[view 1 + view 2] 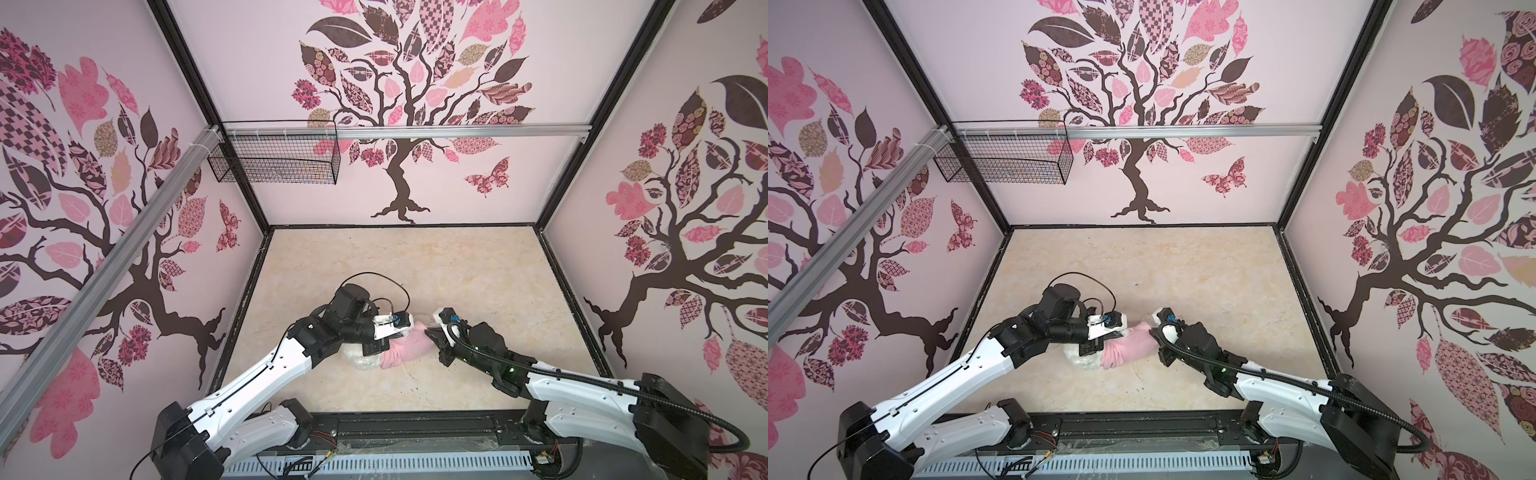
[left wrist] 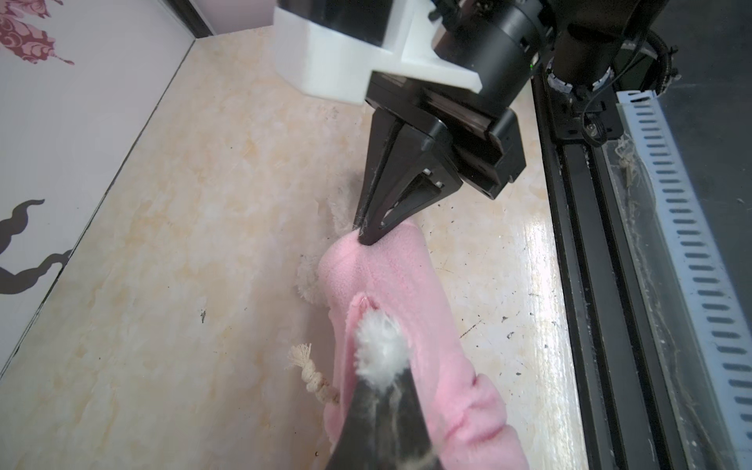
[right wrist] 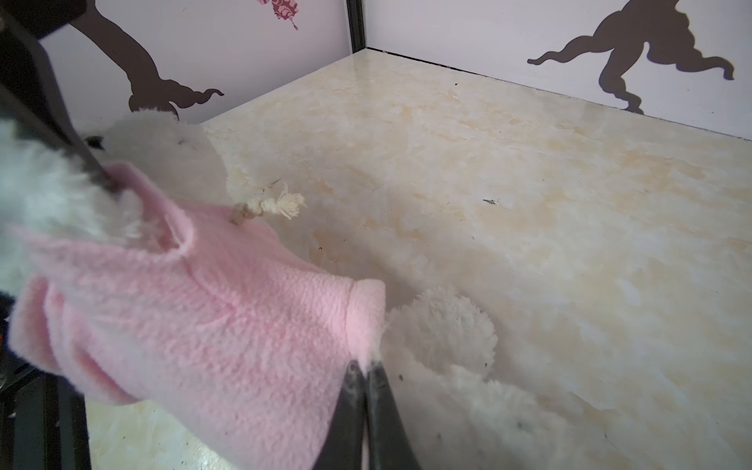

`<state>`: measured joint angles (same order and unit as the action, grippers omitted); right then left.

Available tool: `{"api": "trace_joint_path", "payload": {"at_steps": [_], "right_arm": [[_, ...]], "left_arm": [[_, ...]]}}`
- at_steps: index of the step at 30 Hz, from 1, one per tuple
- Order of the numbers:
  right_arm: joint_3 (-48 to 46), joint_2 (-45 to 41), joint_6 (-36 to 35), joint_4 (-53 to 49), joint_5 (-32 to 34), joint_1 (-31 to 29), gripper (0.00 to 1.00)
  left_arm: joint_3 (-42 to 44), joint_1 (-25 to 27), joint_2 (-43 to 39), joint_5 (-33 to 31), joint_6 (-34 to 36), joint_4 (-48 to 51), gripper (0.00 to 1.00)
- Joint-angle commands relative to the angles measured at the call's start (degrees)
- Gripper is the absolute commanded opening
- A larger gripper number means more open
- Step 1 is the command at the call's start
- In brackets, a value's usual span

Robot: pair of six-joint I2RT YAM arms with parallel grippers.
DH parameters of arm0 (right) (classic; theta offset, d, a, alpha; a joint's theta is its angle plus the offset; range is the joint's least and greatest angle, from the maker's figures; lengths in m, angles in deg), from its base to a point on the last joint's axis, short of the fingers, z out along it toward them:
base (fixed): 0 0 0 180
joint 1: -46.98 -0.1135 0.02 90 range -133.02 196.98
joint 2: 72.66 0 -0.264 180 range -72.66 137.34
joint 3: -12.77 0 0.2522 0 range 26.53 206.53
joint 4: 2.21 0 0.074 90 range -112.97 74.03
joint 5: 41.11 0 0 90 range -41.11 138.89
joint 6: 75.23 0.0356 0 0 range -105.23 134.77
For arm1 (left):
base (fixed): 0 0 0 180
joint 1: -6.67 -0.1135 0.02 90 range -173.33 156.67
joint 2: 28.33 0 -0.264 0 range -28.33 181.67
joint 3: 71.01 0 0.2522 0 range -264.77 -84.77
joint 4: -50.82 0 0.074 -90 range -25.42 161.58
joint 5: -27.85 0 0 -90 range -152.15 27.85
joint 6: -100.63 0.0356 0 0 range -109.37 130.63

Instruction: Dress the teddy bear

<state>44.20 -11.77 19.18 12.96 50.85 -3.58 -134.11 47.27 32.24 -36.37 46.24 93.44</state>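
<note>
The teddy bear lies on the table with its white head (image 1: 360,360) toward the left arm and the pink shirt (image 1: 409,347) pulled over its body. My left gripper (image 2: 380,378) is shut on a white furry paw (image 2: 380,346) that pokes out of a sleeve opening. In the right wrist view my right gripper (image 3: 364,364) is shut on the shirt's hem (image 3: 366,313), beside a bare white foot (image 3: 447,329). The shirt (image 3: 203,325) is stretched between the two grippers. A cream drawstring cord (image 3: 268,205) sticks out of the shirt. The bear's middle is hidden under the fabric.
A black wire basket (image 1: 274,158) hangs from the metal rail on the back wall. Patterned walls close in the table on three sides. A black track (image 2: 590,244) runs along the front edge, close to the bear.
</note>
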Motion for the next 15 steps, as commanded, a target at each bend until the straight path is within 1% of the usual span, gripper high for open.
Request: {"api": "trace_joint_path", "payload": {"at_steps": [1, 3, 6, 7, 9, 13, 15], "right_arm": [[-3.1, 1.4, 1.4, -3.0, 5.8, 0.8, 0.00], [-3.7, 3.1, 1.1, -1.9, 6.7, 0.4, 0.00], [-2.7, 4.9, -1.2, -1.7, 9.9, -1.2, 0.00], [-2.2, 4.9, -2.4, -1.7, 10.5, -1.5, 0.00], [-0.7, 3.2, -5.0, -1.7, 10.6, -1.6, 0.01], [1.2, -3.1, -11.4, 0.5, 4.1, -1.7, 0.31], [2.7, -5.0, -13.4, 0.0, 0.5, -1.8, 0.44]], "left_arm": [[2.2, -2.7, -3.9, 2.5, -10.4, -8.5, 0.00], [4.7, -4.2, -5.7, 3.4, -18.5, -16.8, 0.00], [7.7, -5.2, -6.9, 3.6, -27.9, -25.7, 0.00], [8.1, -5.2, -6.6, 3.9, -29.1, -26.5, 0.00], [7.9, -5.1, -5.0, 4.9, -28.1, -24.3, 0.00], [7.7, -4.7, -2.0, 5.3, -24.5, -18.3, 0.00], [7.4, -4.4, -1.2, 5.6, -23.9, -16.7, 0.00]]}}
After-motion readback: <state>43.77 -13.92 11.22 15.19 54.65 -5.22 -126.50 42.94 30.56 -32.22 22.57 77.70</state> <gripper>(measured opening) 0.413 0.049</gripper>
